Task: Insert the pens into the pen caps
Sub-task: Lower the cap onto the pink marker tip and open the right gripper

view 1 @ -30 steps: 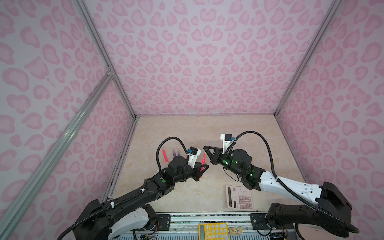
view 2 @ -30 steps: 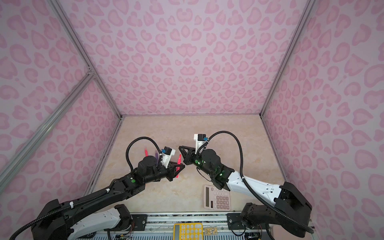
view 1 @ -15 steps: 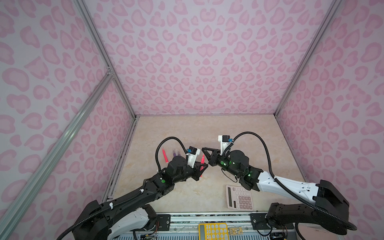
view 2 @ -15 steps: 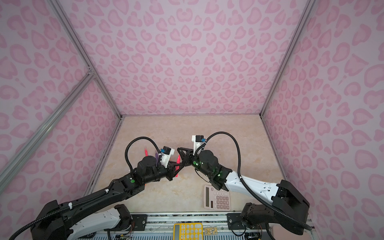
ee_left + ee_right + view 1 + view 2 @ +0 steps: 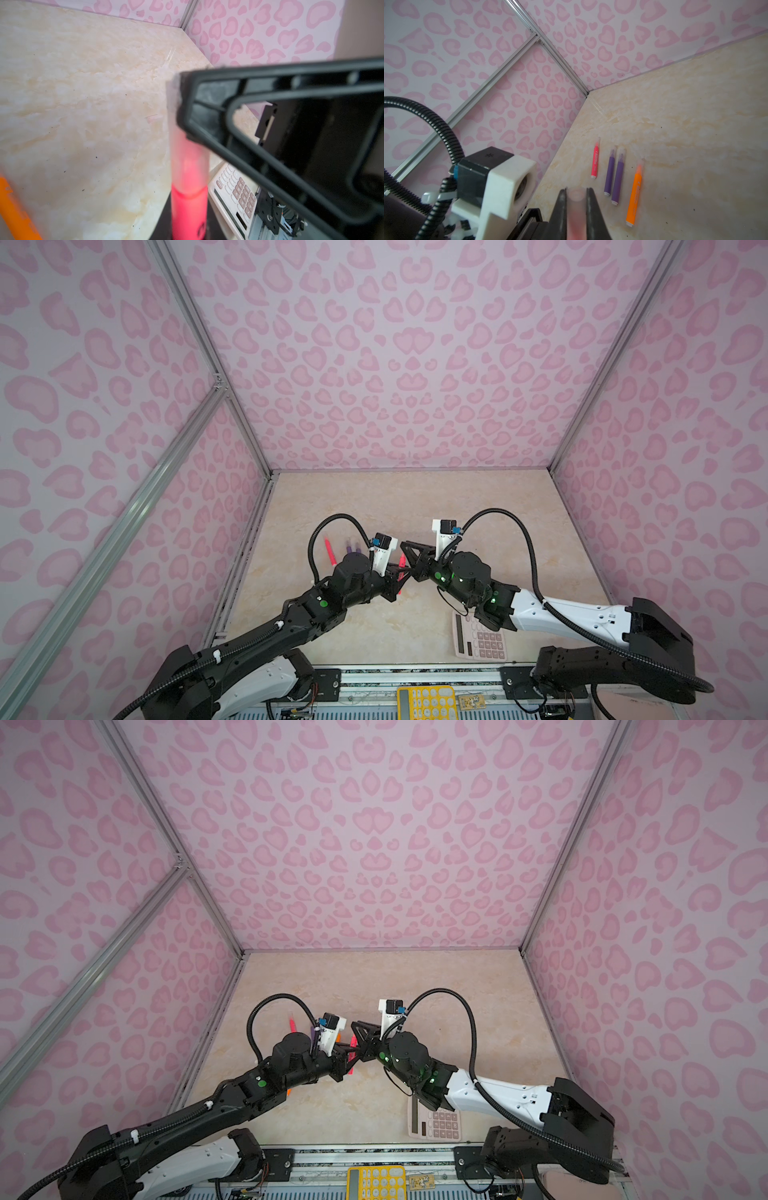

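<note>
My left gripper (image 5: 395, 576) is shut on a pink-red pen (image 5: 189, 214) held upright above the table. A clear pen cap (image 5: 187, 153) sits over the pen's upper end, and my right gripper (image 5: 576, 199) is shut on this cap (image 5: 576, 196). In both top views the two grippers meet at mid-table, around the held pen (image 5: 353, 1043). On the table lie another pink-red pen (image 5: 595, 161), two purple pens (image 5: 610, 172) (image 5: 618, 176) and an orange pen (image 5: 635, 195), each with a clear cap on its tip. How deep the cap sits is blurred.
A beige calculator (image 5: 478, 641) lies under the right forearm near the front edge. A yellow calculator (image 5: 424, 703) rests on the front rail outside the table. An orange pen (image 5: 289, 1092) shows beneath the left arm. Pink patterned walls enclose three sides.
The right gripper has moved down a little with the cap over the pen held by the left gripper. The left arm has barely moved.
</note>
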{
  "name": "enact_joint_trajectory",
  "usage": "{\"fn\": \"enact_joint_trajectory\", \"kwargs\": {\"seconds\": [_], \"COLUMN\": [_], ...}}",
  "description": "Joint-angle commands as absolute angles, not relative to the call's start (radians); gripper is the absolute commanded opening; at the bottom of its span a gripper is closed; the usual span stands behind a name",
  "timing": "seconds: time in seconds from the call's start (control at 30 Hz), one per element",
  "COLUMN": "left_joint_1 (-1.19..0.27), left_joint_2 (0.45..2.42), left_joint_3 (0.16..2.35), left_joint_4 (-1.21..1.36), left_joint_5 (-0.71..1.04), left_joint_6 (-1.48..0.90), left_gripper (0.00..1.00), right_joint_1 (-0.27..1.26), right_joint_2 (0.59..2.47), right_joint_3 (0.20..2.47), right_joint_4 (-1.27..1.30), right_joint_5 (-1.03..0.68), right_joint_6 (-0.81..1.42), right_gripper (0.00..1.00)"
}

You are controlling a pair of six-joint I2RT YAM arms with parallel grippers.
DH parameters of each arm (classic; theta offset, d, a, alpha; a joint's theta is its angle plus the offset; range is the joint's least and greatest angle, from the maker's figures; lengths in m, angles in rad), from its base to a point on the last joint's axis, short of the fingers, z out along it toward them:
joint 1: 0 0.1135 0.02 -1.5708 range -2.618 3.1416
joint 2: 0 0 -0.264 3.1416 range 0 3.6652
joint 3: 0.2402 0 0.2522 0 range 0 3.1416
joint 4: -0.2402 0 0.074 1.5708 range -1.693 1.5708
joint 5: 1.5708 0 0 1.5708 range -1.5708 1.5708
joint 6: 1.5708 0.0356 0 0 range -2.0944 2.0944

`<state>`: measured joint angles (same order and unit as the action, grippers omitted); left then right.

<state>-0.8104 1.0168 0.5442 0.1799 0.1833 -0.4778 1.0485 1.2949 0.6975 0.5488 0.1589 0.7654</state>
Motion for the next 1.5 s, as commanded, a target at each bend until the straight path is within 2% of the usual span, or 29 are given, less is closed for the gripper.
{"fn": "enact_joint_trajectory", "kwargs": {"seconds": [0.0,0.47,0.8,0.9,1.0,1.17,1.47], "left_joint_1": [-0.805,-0.801,-0.802,-0.801,-0.801,-0.801,-0.801], "left_joint_2": [1.018,1.012,1.026,1.031,1.032,1.03,1.027], "left_joint_3": [0.555,0.554,0.559,0.56,0.56,0.559,0.559], "left_joint_4": [0.182,0.173,0.178,0.18,0.183,0.182,0.183], "left_joint_5": [0.122,0.137,0.166,0.169,0.172,0.173,0.173], "left_joint_6": [-0.486,-0.488,-0.482,-0.483,-0.484,-0.483,-0.483], "left_gripper": [0.03,0.03,0.03,0.03,0.03,0.03,0.03], "right_joint_1": [1.078,1.095,1.076,1.062,1.044,1.001,0.98], "right_joint_2": [1.312,1.349,1.332,1.322,1.315,1.324,1.375], "right_joint_3": [0.707,0.736,0.767,0.787,0.805,0.816,0.89], "right_joint_4": [0.543,0.529,0.516,0.485,0.449,0.414,0.367], "right_joint_5": [0.168,0.159,0.184,0.184,0.192,0.176,0.145], "right_joint_6": [0.758,0.74,0.714,0.712,0.712,0.74,0.726], "right_gripper": [0.0,0.02,0.44,0.52,0.53,0.47,0.49]}}
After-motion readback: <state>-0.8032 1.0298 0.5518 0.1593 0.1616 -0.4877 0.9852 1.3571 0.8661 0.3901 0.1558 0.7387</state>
